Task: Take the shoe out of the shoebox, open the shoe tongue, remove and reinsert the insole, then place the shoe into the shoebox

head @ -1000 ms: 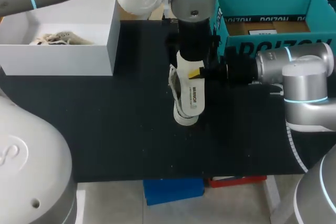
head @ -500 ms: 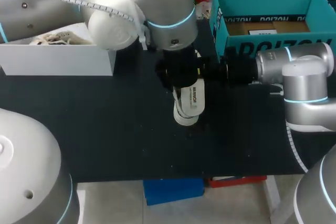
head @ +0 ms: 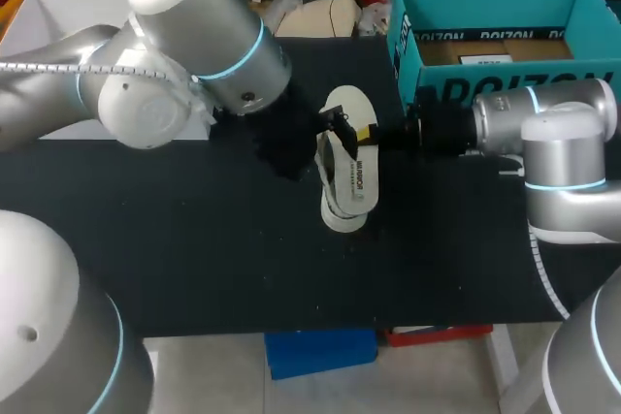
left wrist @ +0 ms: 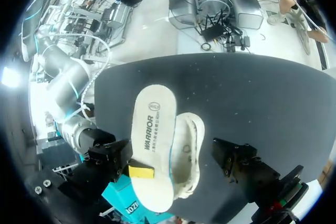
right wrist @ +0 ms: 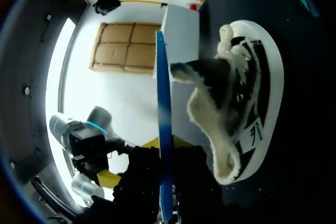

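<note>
Head view: insole (head: 351, 109) out, clenched by right pincer (head: 367, 133) over shoe (head: 335, 218); left pincer (head: 291, 140) unclear. Next: probably reinsertion, aligned with opening.

Left arm (head: 209, 55), right pincer (head: 367, 133) flanking shoe (head: 351, 181); nearside free.

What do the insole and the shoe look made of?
Insole: thin foam, likely, matte white fabric top with print, blue edge in the right wrist view. Shoe: black woven fabric, probably canvas, with a smooth white rubbery sole rim.
</note>
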`<state>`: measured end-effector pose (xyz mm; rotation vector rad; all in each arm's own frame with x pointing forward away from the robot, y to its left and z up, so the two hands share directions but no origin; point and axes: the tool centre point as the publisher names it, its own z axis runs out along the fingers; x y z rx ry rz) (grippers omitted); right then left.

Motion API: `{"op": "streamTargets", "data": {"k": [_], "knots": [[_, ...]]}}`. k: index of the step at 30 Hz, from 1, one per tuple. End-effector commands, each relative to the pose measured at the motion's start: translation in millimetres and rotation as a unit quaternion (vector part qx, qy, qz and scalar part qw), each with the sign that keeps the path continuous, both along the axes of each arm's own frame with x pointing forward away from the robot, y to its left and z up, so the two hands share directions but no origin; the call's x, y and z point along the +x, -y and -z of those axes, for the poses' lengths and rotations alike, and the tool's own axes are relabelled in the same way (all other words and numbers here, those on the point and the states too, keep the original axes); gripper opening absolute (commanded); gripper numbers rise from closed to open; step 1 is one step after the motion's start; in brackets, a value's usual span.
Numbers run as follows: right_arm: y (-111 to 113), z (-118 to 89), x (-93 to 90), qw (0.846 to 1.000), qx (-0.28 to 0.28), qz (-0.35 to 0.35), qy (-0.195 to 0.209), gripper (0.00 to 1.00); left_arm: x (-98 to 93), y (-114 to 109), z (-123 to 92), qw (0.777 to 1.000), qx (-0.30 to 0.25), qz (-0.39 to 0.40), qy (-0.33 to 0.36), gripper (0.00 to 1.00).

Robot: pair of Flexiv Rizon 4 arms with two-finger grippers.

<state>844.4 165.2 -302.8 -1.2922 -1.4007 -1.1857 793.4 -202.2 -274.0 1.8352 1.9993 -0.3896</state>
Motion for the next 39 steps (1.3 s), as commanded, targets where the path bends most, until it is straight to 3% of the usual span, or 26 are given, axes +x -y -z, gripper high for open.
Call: {"op": "streamTargets", "data": {"k": [1,6,10,17,21,37,39], "knots": [[-1,0,0.0,1.0,-0.001,0.001,0.0,0.0,-2.0,-4,2,0.999,-0.038,0.003,0.006,1.0],[-1,0,0.0,1.0,-0.001,0.001,0.0,0.0,-2.0,-4,2,0.999,-0.038,0.003,0.006,1.0],[-1,0,0.0,1.0,-0.001,0.001,0.0,0.0,-7.9,-3,6,0.989,-0.143,0.017,0.012,1.0],[-1,0,0.0,1.0,-0.001,0.001,0.0,0.0,-3.9,-7,17,0.969,-0.244,0.035,0.021,1.0],[-1,0,0.0,1.0,-0.001,0.001,0.0,0.0,-4.7,-13,19,0.951,-0.298,0.056,0.067,1.0],[-1,0,0.0,1.0,-0.001,0.001,0.0,0.0,-5.1,-12,22,0.953,-0.286,0.067,0.076,1.0],[-1,0,0.0,1.0,-0.001,0.001,0.0,0.0,-7.6,-14,22,0.94,-0.325,0.058,0.092,1.0]]}}
